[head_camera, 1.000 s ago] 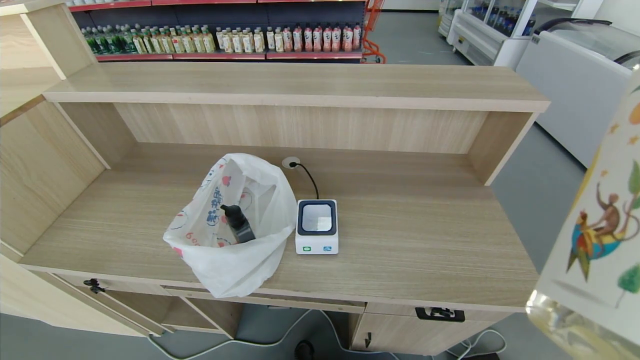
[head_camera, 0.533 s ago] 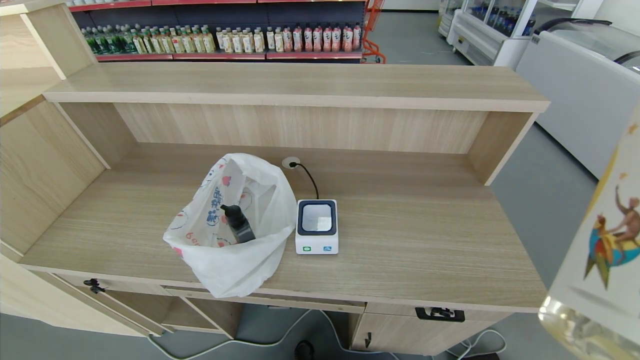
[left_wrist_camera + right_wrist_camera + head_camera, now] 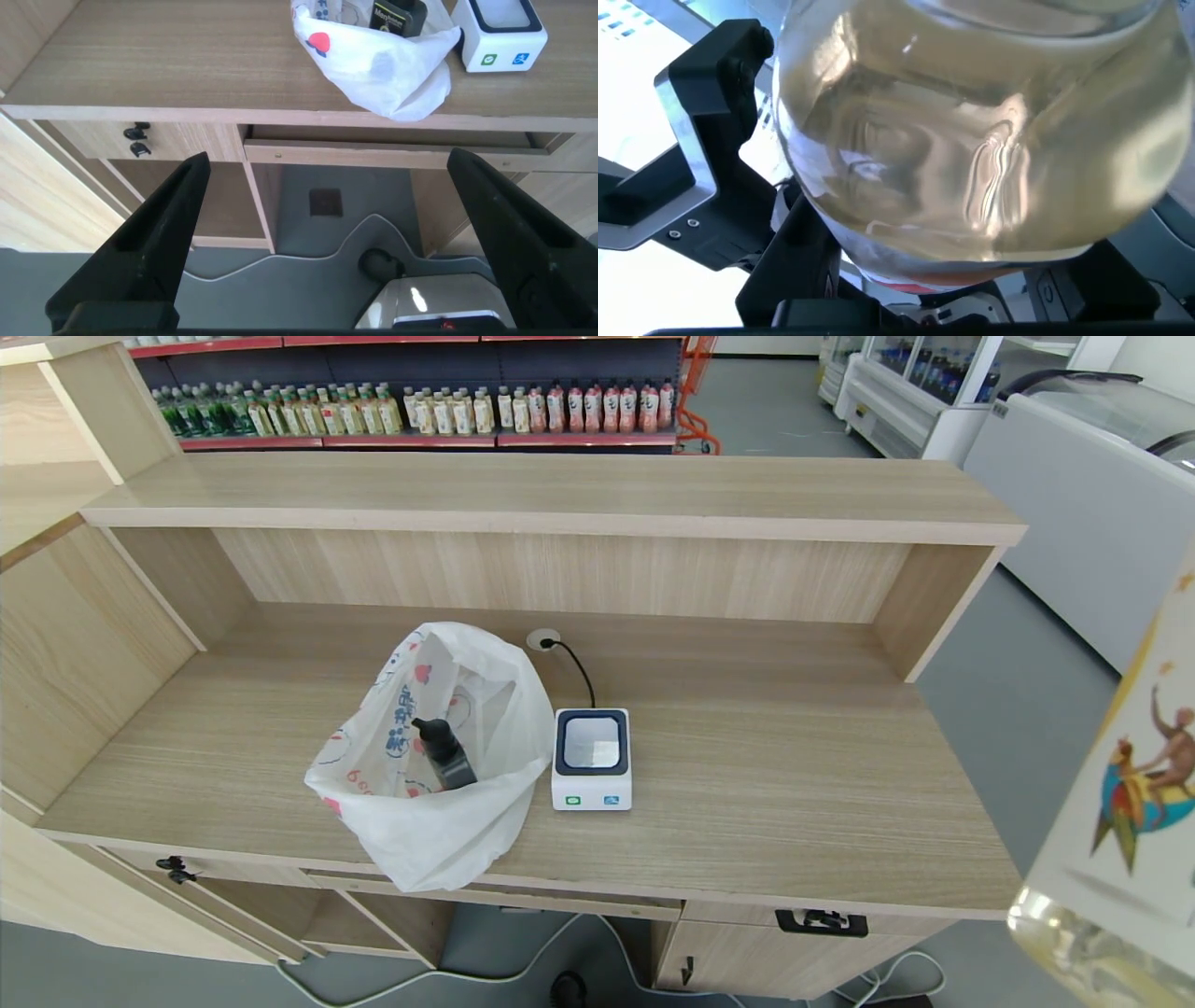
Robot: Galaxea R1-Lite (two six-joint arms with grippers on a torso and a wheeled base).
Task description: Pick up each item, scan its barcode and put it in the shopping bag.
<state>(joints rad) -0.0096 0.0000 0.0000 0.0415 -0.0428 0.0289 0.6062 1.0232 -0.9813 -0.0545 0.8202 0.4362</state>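
1. Bottle (image 3: 1120, 784) of pale yellow liquid, wearing a picture label, is hanging in the air off the right end of the desk (image 3: 794, 784), close to the head camera and well apart from the shopping bag (image 3: 420, 821).
2. Its long axis is leaning: the rounded base is pointing down and toward the robot's left, while the labelled body is slanting up to the right.
3. Right end effector (image 3: 915, 215) is gripping this bottle, with a black finger (image 3: 710, 93) lying against its side and the liquid-filled lower end bulging toward the wrist camera.
4. Left end effector (image 3: 327, 252) is hanging in front of the desk, above the height of its top, with its fingers spread wide and nothing between them.
5. On the desk, the shopping bag is standing open with a dark bottle (image 3: 446, 756) leaning inside.
6. A white scanner (image 3: 591, 761) is sitting just beside the bag, on its right, window facing up.
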